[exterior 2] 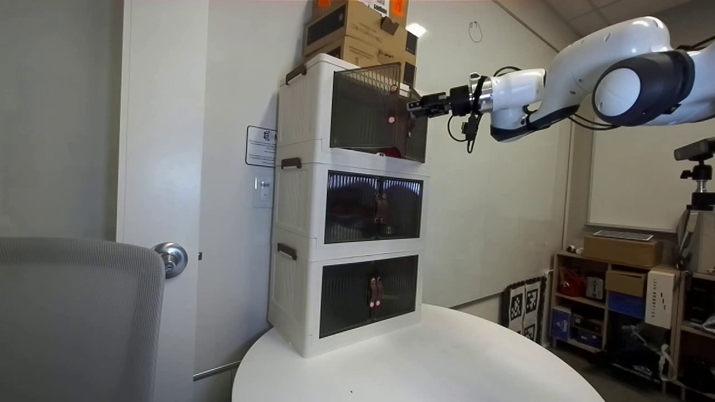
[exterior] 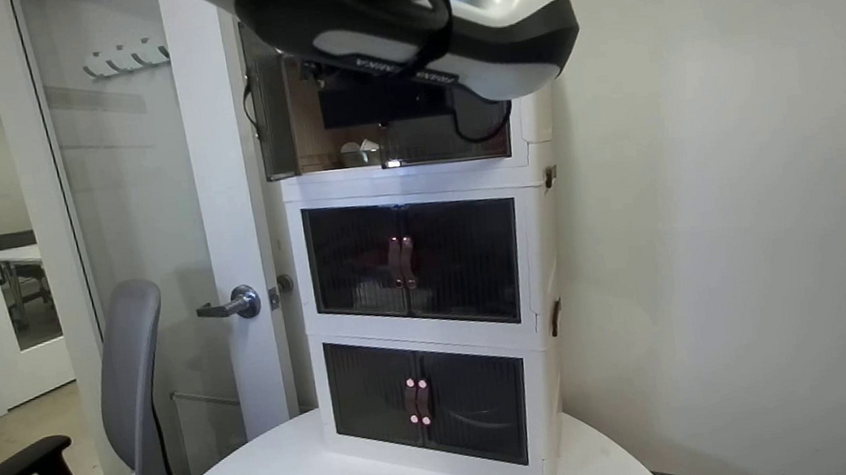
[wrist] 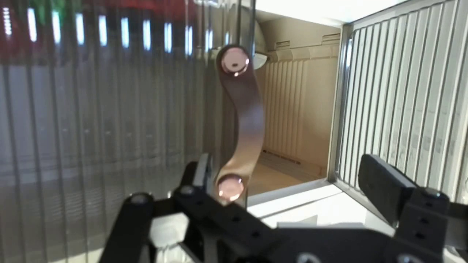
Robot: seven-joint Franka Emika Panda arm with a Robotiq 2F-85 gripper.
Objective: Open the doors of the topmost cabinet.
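Note:
The topmost cabinet (exterior: 404, 180) is the upper of the stacked white units. Of its doors, the one on the chair side (exterior 2: 363, 106) stands swung out, baring the tan interior (wrist: 299, 109). Across the opening's remaining half is the handled door (exterior: 448, 139); whether it is slightly ajar I cannot tell. Its curved brown handle (wrist: 250, 113) is near the centre of the wrist view. My gripper (wrist: 287, 164) is open before the cabinet, nothing held. One finger (wrist: 202, 173) lies close beside the handle's end, the opposite one before the swung-out door. The arm hides much of the front in an exterior view.
Two alike units (exterior: 414, 262) with shut door pairs sit below on a round white table (exterior 2: 447, 357). Cardboard boxes (exterior 2: 368, 39) rest on top of the stack. A grey chair (exterior: 135, 398) is beside the table, and a wall (exterior: 737, 202) rises alongside.

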